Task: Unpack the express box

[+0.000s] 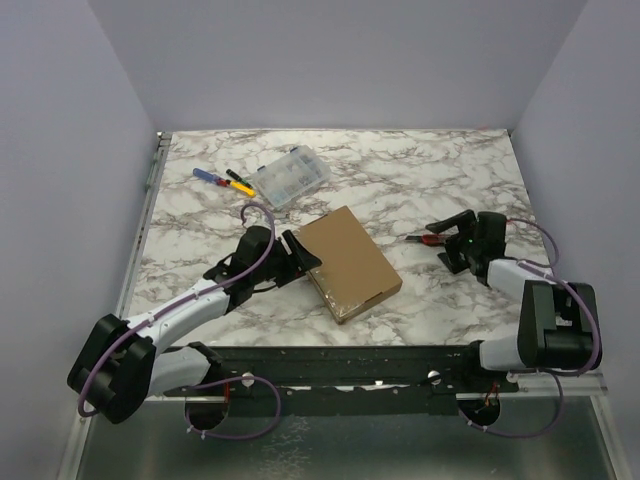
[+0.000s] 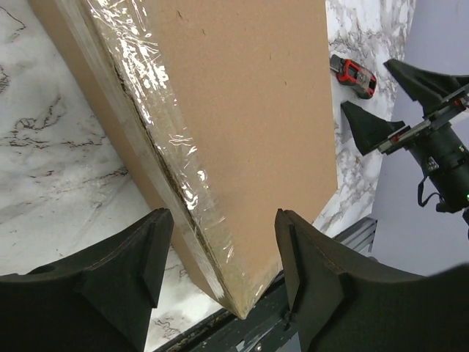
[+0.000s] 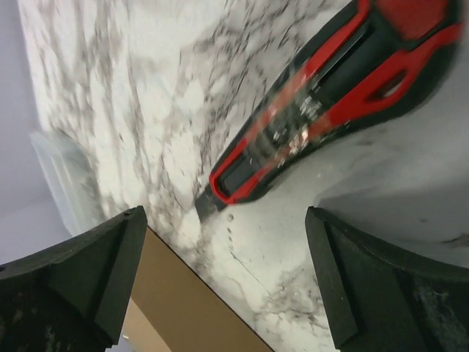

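Top external view: we note the express box (image 1: 350,262) lying closed midway on the marble table (image 1: 420,180). The left gripper (image 1: 293,255) is spread astride one corner. The right gripper (image 1: 452,245) is spread wide near a red utility knife (image 1: 425,238).

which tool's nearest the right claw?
The red knife, just off the right claw; the blue tool and yellow tool lie back by the clear case.

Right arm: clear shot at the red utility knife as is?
Likely yes. The right gripper hangs open over the red utility knife lying on the marble table, nothing between them.
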Controlling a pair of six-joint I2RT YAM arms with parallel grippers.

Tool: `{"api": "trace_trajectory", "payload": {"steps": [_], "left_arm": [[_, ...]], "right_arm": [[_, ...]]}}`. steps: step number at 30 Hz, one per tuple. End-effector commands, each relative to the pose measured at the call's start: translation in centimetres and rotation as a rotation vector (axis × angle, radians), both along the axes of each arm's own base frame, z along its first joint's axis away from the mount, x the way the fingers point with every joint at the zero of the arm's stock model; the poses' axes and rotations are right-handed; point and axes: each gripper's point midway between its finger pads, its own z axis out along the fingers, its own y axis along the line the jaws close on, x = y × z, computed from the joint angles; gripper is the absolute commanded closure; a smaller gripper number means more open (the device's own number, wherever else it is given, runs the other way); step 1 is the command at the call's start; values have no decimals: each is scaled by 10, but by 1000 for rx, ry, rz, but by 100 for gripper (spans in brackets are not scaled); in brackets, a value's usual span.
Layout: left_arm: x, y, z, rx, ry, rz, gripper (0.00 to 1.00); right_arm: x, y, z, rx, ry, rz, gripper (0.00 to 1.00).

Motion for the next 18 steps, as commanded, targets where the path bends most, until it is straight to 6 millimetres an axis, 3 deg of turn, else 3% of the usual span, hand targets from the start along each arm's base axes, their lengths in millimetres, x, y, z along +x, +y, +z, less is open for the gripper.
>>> {"api": "trace_trajectory", "payload": {"steps": [1,7,12,18], "left_arm": [[4,5,-4,21,-15,42,35],[8,4,-15,74,11,27,37],[2,5,-28,101,32,5,40],[3,7,-41,169,13,-40,37]], "right_arm": [[-30,20,-13,-259,54,243,1],[-44,57,8,-441,-45,498,2],[-46,109,53,-409,-337,826,3],[-57,135,46,-342,-322,995,5]]}}
